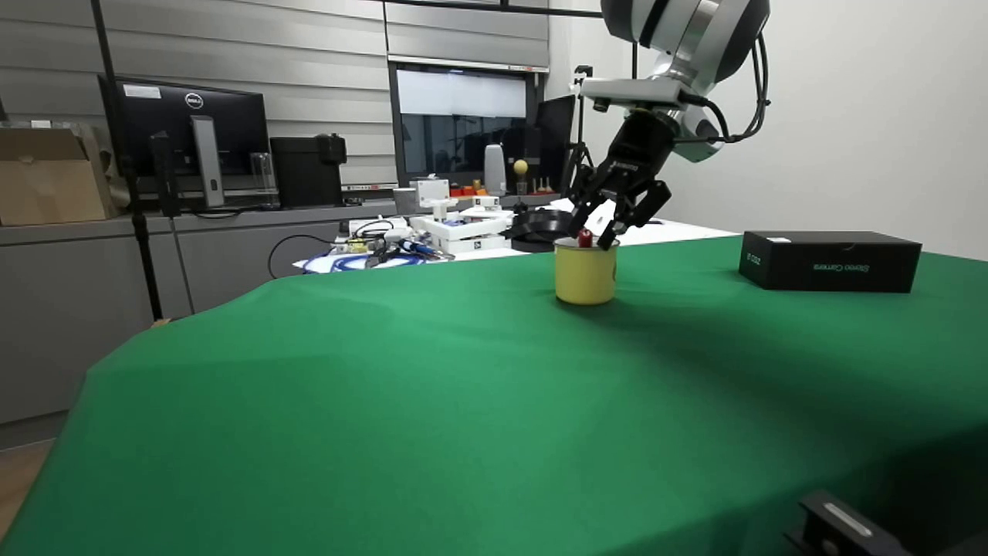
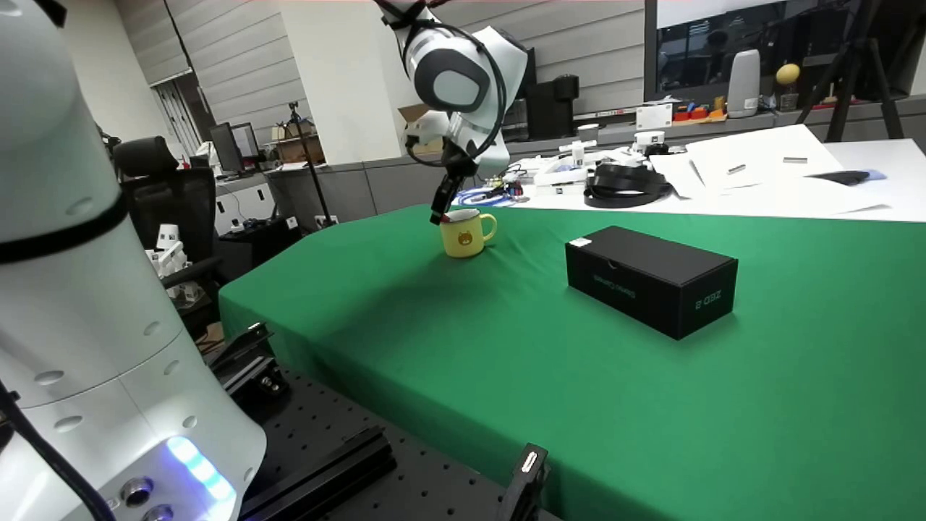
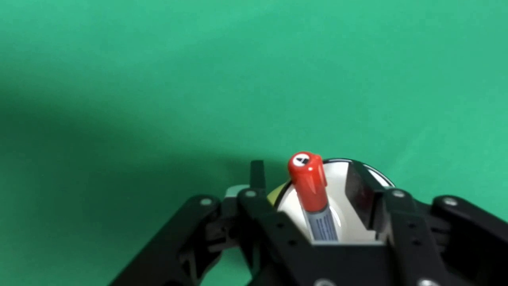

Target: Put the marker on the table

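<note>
A slim, red-capped grey marker (image 3: pixel 311 190) stood inside a yellow mug (image 1: pixel 584 278).
The black gripper (image 1: pixel 590 238) hung spread around the marker, above the green cloth-topped table (image 1: pixel 424 401); beyond lay a white worktop (image 2: pixel 895 179), grey cabinets (image 1: pixel 77 309) and a pale slatted wall (image 1: pixel 324 46).

In an exterior view, a run of grey cabinets (image 1: pixel 73 332) stands beyond the left edge of the tabletop (image 1: pixel 370 432), carrying a dark monitor (image 1: pixel 177 125) with its back turned and a brown cardboard box (image 1: pixel 50 181); a patch of brown floor (image 1: pixel 15 480) shows below. A wall (image 1: pixel 324 100) of pale horizontal panels rises above them. Past the far edge sits a dark-framed window (image 1: pixel 463 135), its upper part white, and a plain white wall (image 1: pixel 872 139) stands evenly lit farther right. In an exterior view, a white worktable (image 2: pixel 886 159) spreads behind the far edge, and a black office chair (image 2: pixel 155 202) stands beyond the left corner.
</note>
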You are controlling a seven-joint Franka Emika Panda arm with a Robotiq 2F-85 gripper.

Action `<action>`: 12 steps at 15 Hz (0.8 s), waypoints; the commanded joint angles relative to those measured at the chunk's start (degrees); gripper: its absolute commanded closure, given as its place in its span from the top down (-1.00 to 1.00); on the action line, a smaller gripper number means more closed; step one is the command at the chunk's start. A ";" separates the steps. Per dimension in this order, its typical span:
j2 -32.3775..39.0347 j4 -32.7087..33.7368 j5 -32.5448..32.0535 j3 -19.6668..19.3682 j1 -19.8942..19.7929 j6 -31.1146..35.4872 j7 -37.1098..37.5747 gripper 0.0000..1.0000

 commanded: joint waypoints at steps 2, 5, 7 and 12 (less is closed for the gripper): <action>-0.75 -0.41 0.66 -0.10 0.96 1.29 0.48 -0.63; -1.17 -0.39 0.59 0.03 1.22 1.03 0.47 -0.97; -2.02 -0.48 0.39 -0.01 1.27 0.63 0.45 -0.89; -5.09 -0.44 -0.36 0.09 1.42 -0.63 0.63 -0.89</action>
